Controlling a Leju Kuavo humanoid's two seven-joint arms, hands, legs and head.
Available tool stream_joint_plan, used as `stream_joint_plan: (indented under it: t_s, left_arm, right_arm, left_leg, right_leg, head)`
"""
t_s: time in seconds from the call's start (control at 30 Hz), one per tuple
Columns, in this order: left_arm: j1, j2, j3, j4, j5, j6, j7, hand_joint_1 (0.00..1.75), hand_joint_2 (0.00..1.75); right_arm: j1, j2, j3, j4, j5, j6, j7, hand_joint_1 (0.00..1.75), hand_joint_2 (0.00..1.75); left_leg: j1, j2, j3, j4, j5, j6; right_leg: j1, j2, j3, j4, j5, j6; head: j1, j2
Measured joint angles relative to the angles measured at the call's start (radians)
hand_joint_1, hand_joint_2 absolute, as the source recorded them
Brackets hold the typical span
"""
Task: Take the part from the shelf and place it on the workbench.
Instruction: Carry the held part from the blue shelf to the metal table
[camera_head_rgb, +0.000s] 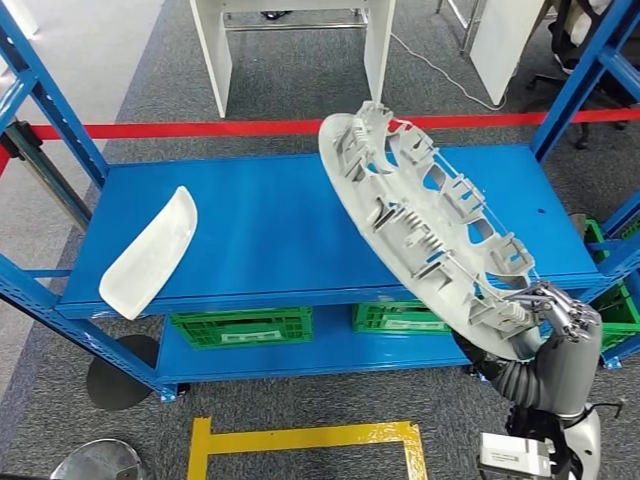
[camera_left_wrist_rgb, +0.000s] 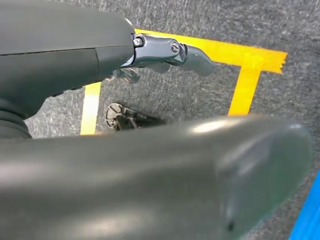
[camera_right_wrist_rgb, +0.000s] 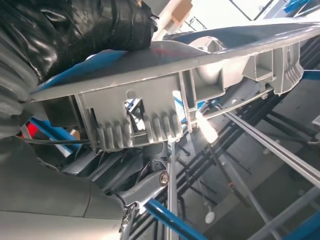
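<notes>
Part: large oval grey plastic panel with ribbed, cut-out underside (camera_head_rgb: 423, 225), tilted above the right half of the blue metal shelf (camera_head_rgb: 264, 230), far end raised toward the red barrier belt (camera_head_rgb: 173, 129), near end low over the shelf's front right edge. Right hand (camera_head_rgb: 555, 310) grips the panel's near lower rim, silver fingers (camera_head_rgb: 528, 300) wrapped over the ribbed edge; the silver arm comes up from below right. The right wrist view shows the same panel edge-on, ribs and clips facing the camera, with the hand's fingers (camera_right_wrist_rgb: 143, 187) beneath the rim and blue shelf bars behind. No contact between the panel's lower end and the shelf board can be made out; it looks lifted clear, held by the hand alone.

Second item: curved white plastic cover (camera_head_rgb: 151, 252), lies flat on the shelf's left front part, one end overhanging the front edge, well apart from the panel.

Left hand (camera_left_wrist_rgb: 166, 52) hangs over grey carpet, metallic fingers stretched out and apart, holding nothing; yellow floor tape (camera_left_wrist_rgb: 245, 75) below it.

Green plastic crates (camera_head_rgb: 241, 326) sit on the lower shelf level. White table legs (camera_head_rgb: 219, 50) stand beyond the red belt. Yellow tape outline (camera_head_rgb: 302, 437) on the carpet in front of the shelf.
</notes>
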Motion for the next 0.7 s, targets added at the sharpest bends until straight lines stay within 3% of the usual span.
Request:
stream_joint_plan:
  t_s: [0.07, 0.13, 0.2, 0.27, 0.33, 0.4, 0.43, 0.47, 0.5, 0.6, 0.67, 0.7]
  left_arm:
    - [-0.001, -0.003, -0.009, 0.0, -0.01, 0.015, 0.006, 0.0, 0.0]
    - [-0.002, -0.004, -0.017, 0.0, -0.015, 0.028, 0.011, 0.0, 0.0]
    - [-0.002, -0.005, -0.021, 0.0, -0.016, 0.032, 0.012, 0.0, 0.0]
    - [-0.002, -0.005, -0.024, 0.0, -0.016, 0.033, 0.012, 0.0, 0.0]
    - [-0.003, -0.005, -0.027, 0.0, -0.016, 0.033, 0.012, 0.0, 0.0]
    - [-0.005, -0.005, -0.033, 0.0, -0.016, 0.033, 0.012, 0.0, 0.0]
    - [-0.006, -0.006, -0.036, 0.0, -0.016, 0.033, 0.012, 0.0, 0.0]
    - [-0.006, -0.006, -0.038, 0.0, -0.016, 0.033, 0.012, 0.0, 0.0]
    - [-0.006, -0.006, -0.039, 0.0, -0.016, 0.033, 0.012, 0.0, 0.0]
    - [-0.007, -0.005, -0.04, -0.001, -0.016, 0.033, 0.012, 0.0, 0.0]
    - [-0.007, -0.003, -0.04, -0.001, -0.016, 0.034, 0.012, 0.0, 0.0]
    - [-0.007, -0.003, -0.041, -0.001, -0.016, 0.035, 0.012, 0.0, 0.0]
  right_arm:
    - [0.002, 0.0, 0.0, -0.001, -0.002, 0.0, 0.002, 1.75, 1.75]
    - [0.005, 0.0, 0.001, -0.004, -0.004, 0.0, 0.002, 1.75, 1.75]
    - [0.009, 0.0, 0.0, -0.008, -0.004, 0.0, 0.003, 1.75, 1.75]
    - [0.01, -0.001, 0.0, -0.009, -0.004, 0.0, 0.004, 1.75, 1.75]
    - [0.012, -0.001, 0.0, -0.012, -0.004, 0.0, 0.004, 1.75, 1.75]
    - [0.014, -0.001, 0.0, -0.014, -0.004, 0.0, 0.004, 1.75, 1.75]
    - [0.014, -0.001, 0.0, -0.014, -0.004, 0.0, 0.004, 1.75, 1.75]
    - [0.015, -0.001, 0.0, -0.014, -0.004, 0.0, 0.004, 1.75, 1.75]
    - [0.015, -0.001, 0.0, -0.014, -0.004, 0.0, 0.004, 1.75, 1.75]
    - [0.014, -0.001, 0.0, -0.017, -0.004, 0.0, 0.004, 1.75, 1.75]
    - [0.014, -0.001, 0.0, -0.018, -0.004, 0.0, 0.004, 1.75, 1.75]
    - [0.014, -0.001, 0.0, -0.019, -0.004, 0.0, 0.004, 1.75, 1.75]
  left_leg:
    - [0.008, -0.003, -0.011, 0.022, -0.011, -0.018]
    - [0.008, -0.007, -0.025, 0.045, -0.019, -0.035]
    - [0.005, -0.011, -0.037, 0.058, -0.017, -0.044]
    - [0.005, 0.0, -0.051, 0.077, -0.033, -0.052]
    - [0.006, 0.027, -0.085, 0.156, -0.097, -0.058]
    - [0.005, 0.044, -0.128, 0.285, -0.171, -0.059]
    - [0.004, 0.046, -0.138, 0.329, -0.188, -0.056]
    - [0.002, 0.046, -0.131, 0.34, -0.186, -0.05]
    - [-0.002, 0.046, -0.108, 0.311, -0.166, -0.04]
    - [-0.025, 0.051, 0.007, 0.115, -0.094, 0.01]
    - [-0.037, 0.057, 0.035, 0.053, -0.081, 0.025]
    - [-0.04, 0.058, 0.034, 0.046, -0.073, 0.024]
  right_leg:
    - [-0.005, 0.005, 0.071, -0.121, 0.049, 0.014]
    - [-0.004, 0.016, 0.105, -0.178, 0.054, 0.011]
    - [-0.003, 0.019, 0.097, -0.17, 0.048, -0.007]
    - [-0.004, 0.011, 0.084, -0.165, 0.052, -0.028]
    - [-0.001, -0.001, 0.069, -0.165, 0.06, -0.048]
    - [0.007, -0.013, 0.057, -0.165, 0.068, -0.06]
    - [0.012, -0.019, 0.051, -0.165, 0.072, -0.064]
    - [0.018, -0.024, 0.046, -0.164, 0.077, -0.067]
    - [0.024, -0.027, 0.042, -0.164, 0.081, -0.07]
    - [0.037, -0.033, 0.032, -0.166, 0.096, -0.072]
    - [0.034, -0.038, 0.027, -0.169, 0.109, -0.065]
    - [0.032, -0.04, 0.025, -0.173, 0.116, -0.058]
  head:
    - [0.002, 0.0]
    - [0.005, 0.0]
    - [0.004, 0.0]
    - [-0.001, 0.0]
    - [-0.006, 0.0]
    - [-0.01, 0.0]
    - [-0.009, 0.0]
    - [-0.01, 0.0]
    - [-0.009, 0.0]
    - [-0.008, 0.0]
    - [-0.006, 0.0]
    - [-0.006, 0.0]
